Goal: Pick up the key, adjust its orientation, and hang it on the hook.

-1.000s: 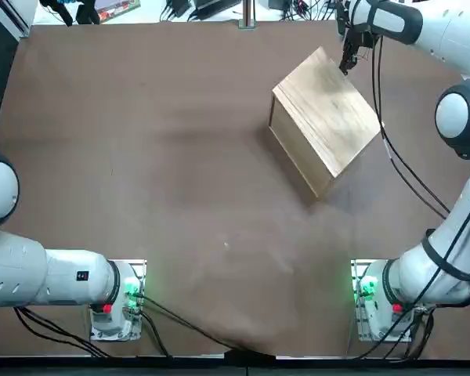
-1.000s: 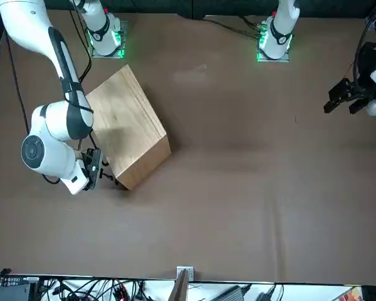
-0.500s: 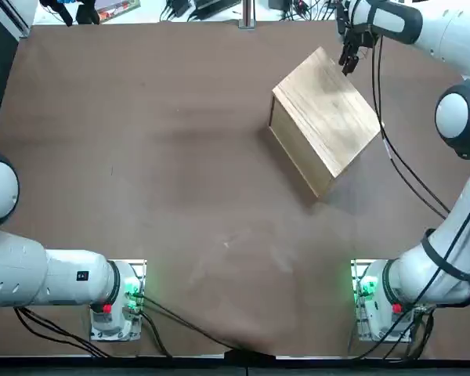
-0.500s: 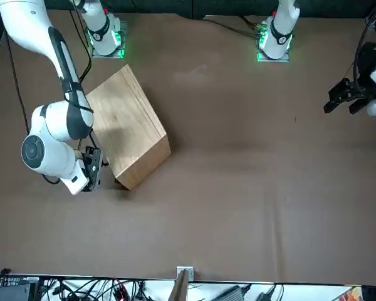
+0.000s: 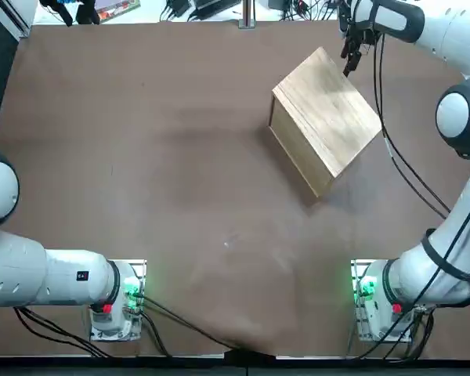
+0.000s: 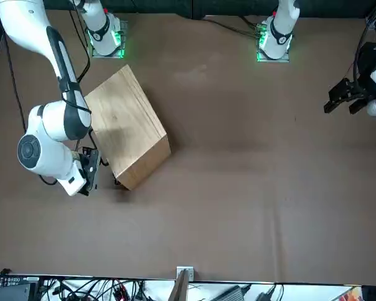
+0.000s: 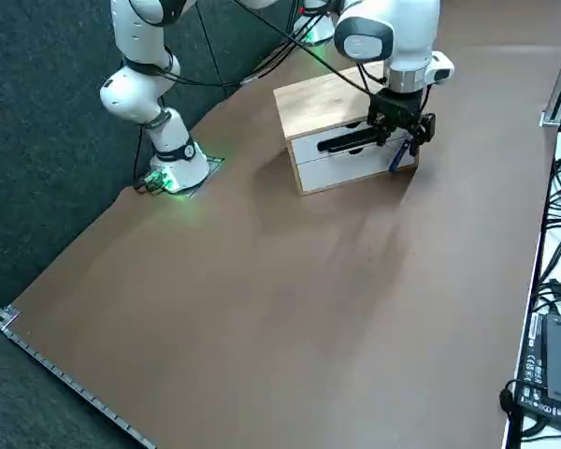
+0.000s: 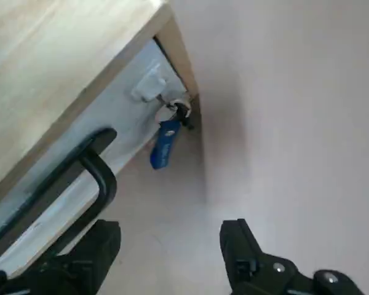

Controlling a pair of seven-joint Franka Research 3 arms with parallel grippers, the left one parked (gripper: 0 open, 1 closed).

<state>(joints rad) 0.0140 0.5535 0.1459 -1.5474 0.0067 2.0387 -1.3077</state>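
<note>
Blue-headed small key (image 8: 164, 144) hangs from the white hook (image 8: 149, 88) on the pale wooden box's (image 5: 326, 119) white drawer front, by its black bar handle (image 8: 80, 190). Right gripper (image 8: 172, 249), spread and empty, sits just beside that front; a careless retreat might snag the handle or knock the key loose.

Brown table (image 5: 141, 157) fills most of the scene, dark carpeted floor (image 7: 37, 140) next to it, tangled black cables (image 6: 106, 290) crowding the far edge.
</note>
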